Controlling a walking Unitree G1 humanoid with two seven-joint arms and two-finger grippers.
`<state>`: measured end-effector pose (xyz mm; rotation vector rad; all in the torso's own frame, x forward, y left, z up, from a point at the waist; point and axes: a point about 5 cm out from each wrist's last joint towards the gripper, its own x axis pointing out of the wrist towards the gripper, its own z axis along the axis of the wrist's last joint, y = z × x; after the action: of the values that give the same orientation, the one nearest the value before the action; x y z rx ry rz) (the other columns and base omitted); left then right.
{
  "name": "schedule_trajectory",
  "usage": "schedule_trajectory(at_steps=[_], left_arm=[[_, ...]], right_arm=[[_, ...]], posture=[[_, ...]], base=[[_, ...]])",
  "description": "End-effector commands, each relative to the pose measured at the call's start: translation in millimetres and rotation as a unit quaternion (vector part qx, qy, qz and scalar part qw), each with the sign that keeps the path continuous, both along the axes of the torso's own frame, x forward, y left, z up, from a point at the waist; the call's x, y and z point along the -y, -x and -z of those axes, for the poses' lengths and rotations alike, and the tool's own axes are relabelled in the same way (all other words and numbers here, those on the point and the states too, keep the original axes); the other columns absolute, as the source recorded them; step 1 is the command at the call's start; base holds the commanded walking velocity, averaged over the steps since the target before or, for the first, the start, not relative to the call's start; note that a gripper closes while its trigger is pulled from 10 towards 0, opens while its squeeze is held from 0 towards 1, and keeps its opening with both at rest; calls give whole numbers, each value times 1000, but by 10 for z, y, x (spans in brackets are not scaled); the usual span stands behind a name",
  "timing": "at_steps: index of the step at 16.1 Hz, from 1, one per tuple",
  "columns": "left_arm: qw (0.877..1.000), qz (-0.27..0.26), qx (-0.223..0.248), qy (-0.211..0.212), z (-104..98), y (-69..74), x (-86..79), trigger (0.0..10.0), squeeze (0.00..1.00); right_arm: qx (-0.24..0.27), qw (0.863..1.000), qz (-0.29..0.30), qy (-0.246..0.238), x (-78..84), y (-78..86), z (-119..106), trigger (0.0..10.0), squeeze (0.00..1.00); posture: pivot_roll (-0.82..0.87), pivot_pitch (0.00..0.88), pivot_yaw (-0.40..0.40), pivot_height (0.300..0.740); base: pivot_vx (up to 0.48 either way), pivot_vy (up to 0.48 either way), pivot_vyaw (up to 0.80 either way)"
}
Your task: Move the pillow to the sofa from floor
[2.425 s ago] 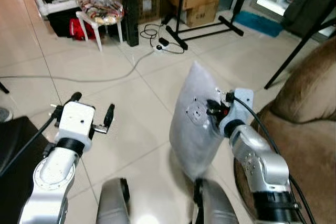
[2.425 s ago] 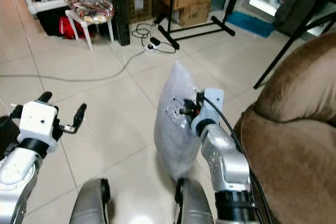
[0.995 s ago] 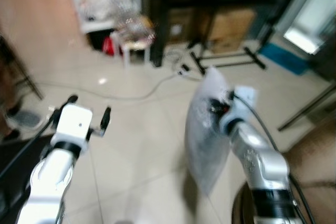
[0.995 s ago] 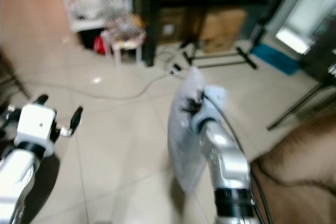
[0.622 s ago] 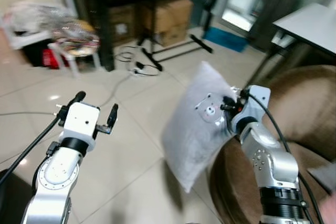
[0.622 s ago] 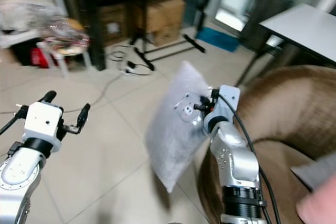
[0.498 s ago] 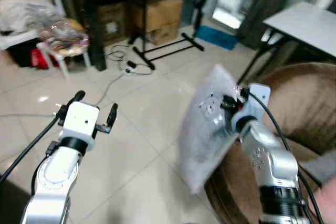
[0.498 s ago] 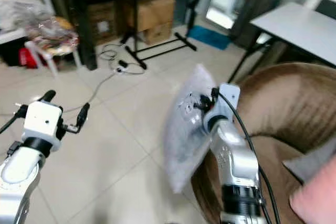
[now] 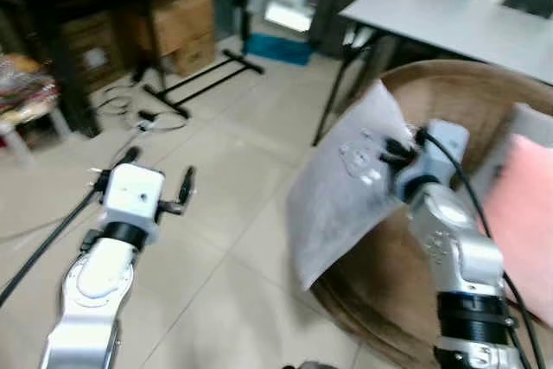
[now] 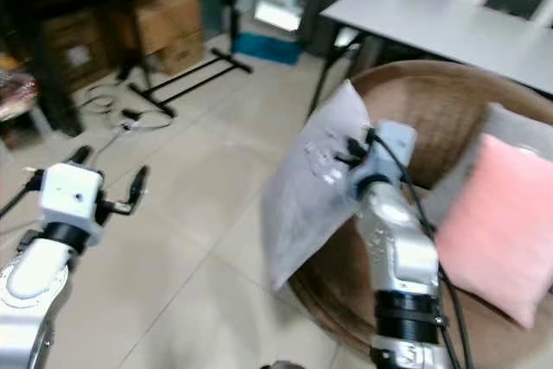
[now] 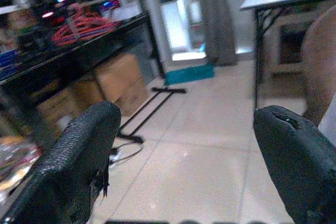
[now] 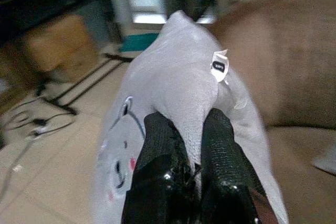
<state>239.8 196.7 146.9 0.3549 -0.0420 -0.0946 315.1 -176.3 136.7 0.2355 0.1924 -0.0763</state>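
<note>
One grey pillow (image 10: 313,181) hangs off the floor at the brown sofa (image 10: 449,118) edge, our right pincer (image 12: 189,148) pinching a soft fold near its edge; light and floppy, we judge. Left pincer (image 9: 147,187) gapes empty.

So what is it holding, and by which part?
The right pincer pinches the grey pillow by a fold near its edge; the left pincer holds nothing.

a brown sofa (image 10: 449,110) carries a pink cushion (image 10: 497,226), while cardboard boxes (image 9: 177,28) sit on the tiled floor (image 9: 233,213).
</note>
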Motion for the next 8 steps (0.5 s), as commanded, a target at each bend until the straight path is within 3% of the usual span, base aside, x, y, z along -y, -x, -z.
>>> schedule_trajectory(at_steps=[1,3,8], left_arm=[[1000,2,-3,1,-4,15,-25,10000,435],[1000,5,-6,2,3,24,-29,10000,443],[1000,5,-9,1,11,42,-49,10000,439]], right_arm=[[37,999,-8,4,-55,-23,-158,10000,0],[29,999,-31,6,-122,-17,-128,10000,0],[29,997,-75,9,-273,7,-100,10000,0]], posture=[[36,0,-73,740],[36,0,-73,740],[42,0,-77,740]], base=[[0,0,-800],[287,0,-644],[335,0,0]])
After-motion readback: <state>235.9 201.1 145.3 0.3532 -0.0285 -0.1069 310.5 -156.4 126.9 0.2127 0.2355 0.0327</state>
